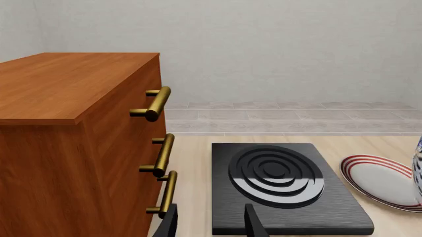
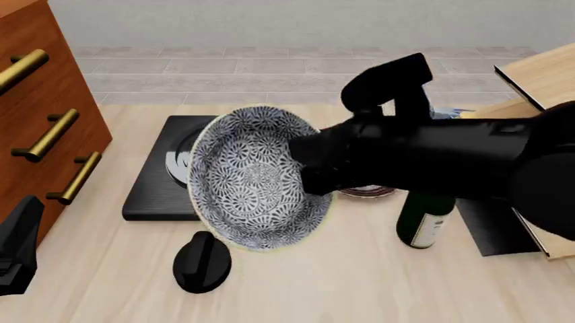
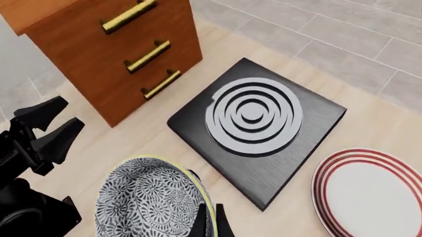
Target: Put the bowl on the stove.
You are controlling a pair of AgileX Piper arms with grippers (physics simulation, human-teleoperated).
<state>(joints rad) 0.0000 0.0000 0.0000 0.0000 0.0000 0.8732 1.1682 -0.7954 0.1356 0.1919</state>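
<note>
The bowl [image 2: 256, 178], grey-and-white floral with a pale rim, hangs tilted on edge above the table, its inside facing the front camera. My right gripper [image 2: 310, 165] is shut on the bowl's right rim; in the right wrist view its fingers [image 3: 199, 222] pinch the rim of the bowl [image 3: 148, 200]. The stove [image 2: 157, 192], a black slab with silvery rings, lies just behind and left of the bowl, partly hidden by it; it shows whole in the right wrist view [image 3: 254, 123]. My left gripper [image 2: 18, 249] is open and empty at the table's near left, facing the stove [image 1: 277, 173].
A wooden drawer cabinet [image 2: 40, 128] with brass handles stands left of the stove. A black oval knob [image 2: 202, 262] lies in front of the bowl. A white plate with red rings [image 3: 372, 192] lies right of the stove. A green bottle [image 2: 424, 219] stands further right.
</note>
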